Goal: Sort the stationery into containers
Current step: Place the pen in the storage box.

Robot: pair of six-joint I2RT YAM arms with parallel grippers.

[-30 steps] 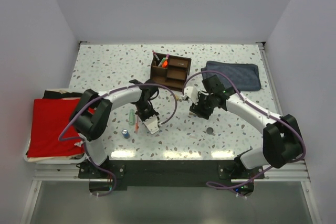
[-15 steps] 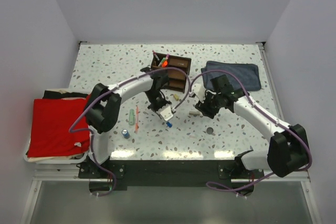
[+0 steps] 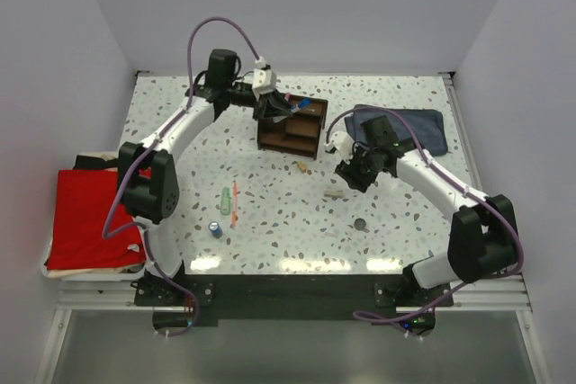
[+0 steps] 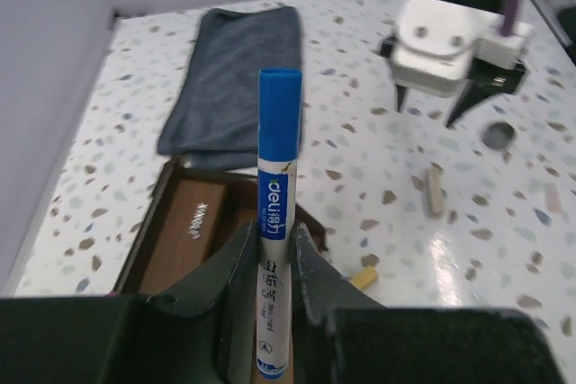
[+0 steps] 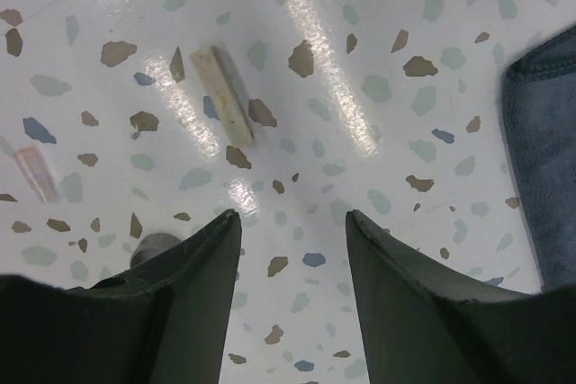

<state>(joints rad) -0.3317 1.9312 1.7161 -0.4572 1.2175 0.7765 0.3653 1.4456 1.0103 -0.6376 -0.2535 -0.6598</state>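
Observation:
My left gripper (image 3: 275,107) is shut on a blue-capped white pen (image 4: 277,213) and holds it over the dark brown wooden organizer (image 3: 293,130), whose compartments show below the jaws in the left wrist view (image 4: 191,233). My right gripper (image 3: 353,174) is open and empty, low over the table, fingers apart (image 5: 292,218). A tan stick (image 5: 225,94) lies just ahead of it, also seen from above (image 3: 335,193). A dark disc (image 3: 360,222) lies nearer the front. A pale green tube (image 3: 224,196), an orange-red pen (image 3: 235,204) and a blue cylinder (image 3: 215,229) lie at left centre.
A folded blue-grey cloth (image 3: 409,129) lies right of the organizer. A red cloth (image 3: 90,218) sits in a tray off the table's left edge. A small tan bit (image 3: 303,166) lies in front of the organizer. White walls enclose the back and sides.
My left arm has swung from the table's middle up and back to the organizer, carrying the blue pen. My right gripper has shifted slightly back and stays open.

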